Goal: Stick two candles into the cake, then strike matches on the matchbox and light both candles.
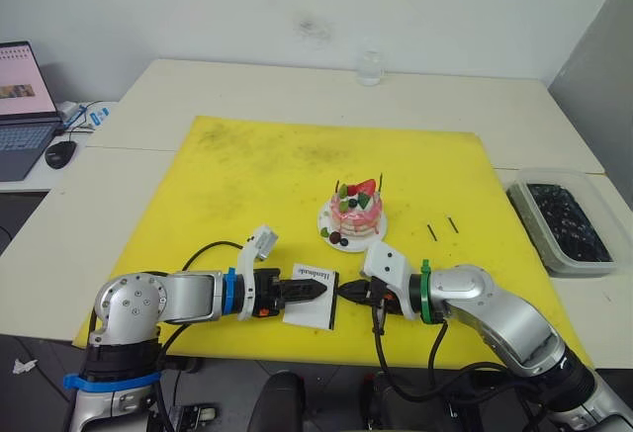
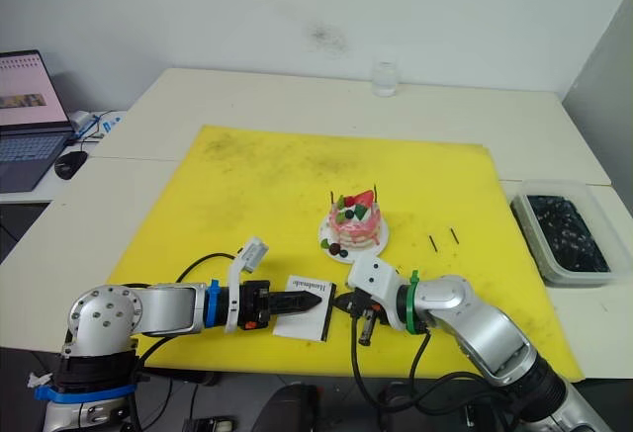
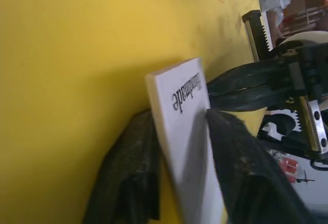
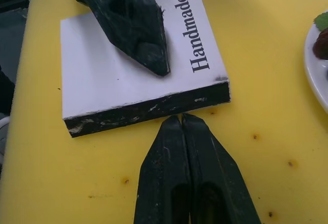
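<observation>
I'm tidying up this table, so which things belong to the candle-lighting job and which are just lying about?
Job: cake with two candles stuck in, matchbox clamped by the left tool, two matches on the mat.
Lying about: laptop, mouse, glass, clear tub.

Both head views look forward and down from above onto the yellow mat (image 1: pixel 297 175). Each wrist view sits close and low over it, and both share the matchbox (image 4: pixel 138 70).
</observation>
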Controlling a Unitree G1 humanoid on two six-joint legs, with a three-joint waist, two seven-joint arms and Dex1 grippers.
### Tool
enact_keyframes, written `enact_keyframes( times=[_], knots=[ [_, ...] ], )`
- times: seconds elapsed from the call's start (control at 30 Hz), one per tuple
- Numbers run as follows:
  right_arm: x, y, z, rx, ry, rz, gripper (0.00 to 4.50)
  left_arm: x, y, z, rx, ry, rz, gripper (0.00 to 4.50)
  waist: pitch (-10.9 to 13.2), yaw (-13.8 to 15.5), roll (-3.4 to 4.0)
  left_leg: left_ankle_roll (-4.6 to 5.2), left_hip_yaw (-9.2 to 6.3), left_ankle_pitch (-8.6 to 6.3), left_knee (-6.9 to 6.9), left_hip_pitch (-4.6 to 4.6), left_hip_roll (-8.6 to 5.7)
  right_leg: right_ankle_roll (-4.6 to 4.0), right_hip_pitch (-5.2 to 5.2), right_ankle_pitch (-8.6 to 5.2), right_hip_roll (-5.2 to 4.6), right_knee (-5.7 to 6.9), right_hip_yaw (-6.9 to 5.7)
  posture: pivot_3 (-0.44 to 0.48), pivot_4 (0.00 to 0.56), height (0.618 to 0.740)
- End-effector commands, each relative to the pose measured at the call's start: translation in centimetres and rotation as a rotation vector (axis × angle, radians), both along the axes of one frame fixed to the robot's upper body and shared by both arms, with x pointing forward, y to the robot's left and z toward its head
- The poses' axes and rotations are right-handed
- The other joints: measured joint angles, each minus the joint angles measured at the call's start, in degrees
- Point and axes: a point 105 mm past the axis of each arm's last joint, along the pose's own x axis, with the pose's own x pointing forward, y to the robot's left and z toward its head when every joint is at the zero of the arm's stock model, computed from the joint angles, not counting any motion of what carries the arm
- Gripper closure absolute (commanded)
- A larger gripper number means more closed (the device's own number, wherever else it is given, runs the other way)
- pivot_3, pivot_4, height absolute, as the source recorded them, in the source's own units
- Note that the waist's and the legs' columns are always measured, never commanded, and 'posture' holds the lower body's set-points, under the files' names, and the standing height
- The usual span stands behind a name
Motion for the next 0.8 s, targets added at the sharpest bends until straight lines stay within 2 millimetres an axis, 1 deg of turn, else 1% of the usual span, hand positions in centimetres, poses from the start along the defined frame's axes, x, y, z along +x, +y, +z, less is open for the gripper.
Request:
enact_keyframes(
  times=[0.03,0.07,0.1,0.13,0.2,0.27,0.33,0.4,0.47,0.57,0.7,0.8],
  knots=[
    [0.3,-0.9,2.1,0.024,-0.062,-0.024,4.5,-0.5,-0.8,2.4,-0.078,-0.045,-0.097,4.08,0.01,-0.01,-0.01,0.0,-0.01,0.0,0.0,-0.04,0.0,0.0,-0.04,0.0,0.0,0.0,-0.01,0.0,0.15,0.74],
    [0.5,-1.4,2.5,0.025,-0.068,-0.037,4.5,-0.6,-0.9,3.3,-0.11,-0.058,-0.128,4.38,0.05,-0.01,-0.05,0.0,0.0,0.0,0.01,-0.04,0.01,0.0,-0.05,0.0,0.0,0.01,0.0,0.0,0.15,0.74],
    [0.6,-1.7,2.9,0.026,-0.071,-0.045,4.5,-0.8,-0.9,3.9,-0.128,-0.065,-0.149,4.47,0.05,-0.02,-0.06,0.0,-0.02,0.0,0.01,-0.1,0.01,0.01,-0.1,0.01,0.0,0.03,-0.02,0.0,0.15,0.74],
    [0.6,-1.9,3.1,0.027,-0.072,-0.051,4.5,-0.9,-0.9,4.3,-0.142,-0.068,-0.165,4.47,0.05,-0.1,-0.06,0.0,-0.02,0.0,0.01,-0.13,0.02,0.02,-0.17,0.02,0.01,0.05,-0.01,0.0,0.15,0.74],
    [0.9,-3.4,4.1,0.019,-0.08,-0.087,4.5,-1.1,-1.5,5.0,-0.189,-0.07,-0.204,4.47,0.05,-0.22,-0.05,0.0,0.0,0.0,0.0,-0.14,0.04,0.02,-0.19,0.02,0.03,0.06,0.01,0.0,0.15,0.74],
    [1.0,-4.6,4.7,0.005,-0.083,-0.117,4.5,-1.2,-2.0,5.2,-0.217,-0.064,-0.215,4.47,0.05,-0.21,-0.06,0.0,0.02,0.0,-0.03,-0.15,0.04,0.01,-0.21,0.01,0.03,0.05,0.03,0.0,0.15,0.74],
    [0.9,-5.7,4.9,-0.016,-0.08,-0.137,4.5,-1.0,-2.4,4.4,-0.206,-0.046,-0.196,4.47,0.05,-0.2,-0.06,0.0,0.01,0.0,-0.04,-0.19,0.05,0.0,-0.24,-0.01,0.04,0.03,0.02,0.0,0.15,0.74],
    [0.5,-6.7,4.9,-0.038,-0.071,-0.157,4.5,-0.8,-3.1,2.8,-0.2,-0.01,-0.151,4.47,0.05,-0.18,-0.05,0.0,0.0,0.0,-0.06,-0.21,0.05,-0.01,-0.25,-0.02,0.04,0.02,0.0,0.0,0.15,0.74],
    [0.1,-7.1,4.8,-0.05,-0.059,-0.164,4.5,-0.9,-3.7,1.6,-0.198,0.012,-0.11,4.47,0.06,-0.18,-0.07,0.0,0.01,0.0,-0.07,-0.23,0.05,-0.01,-0.25,-0.04,0.03,0.01,0.02,0.0,0.15,0.74],
    [-0.4,-6.9,4.2,-0.052,-0.047,-0.162,4.5,-0.8,-4.0,0.3,-0.189,0.037,-0.048,4.47,0.06,-0.4,-0.07,0.0,0.01,0.0,-0.07,-0.25,0.07,0.0,-0.29,-0.04,0.05,0.02,0.04,0.0,0.15,0.74],
    [-0.9,-5.5,3.1,-0.043,-0.032,-0.14,4.5,-0.9,-3.9,-1.3,-0.141,0.072,0.007,4.47,0.06,-0.43,-0.06,0.0,-0.03,0.0,-0.06,-0.11,0.08,-0.01,-0.24,-0.03,0.08,0.09,0.01,0.0,0.15,0.74],
    [-0.8,-4.9,2.3,-0.048,-0.025,-0.13,4.5,-1.1,-3.8,-2.0,-0.125,0.091,0.018,4.47,0.04,-0.46,-0.04,-0.01,0.01,0.0,-0.05,-0.09,0.06,-0.02,-0.23,-0.01,0.1,0.09,0.06,0.0,0.15,0.74]
  ],
)
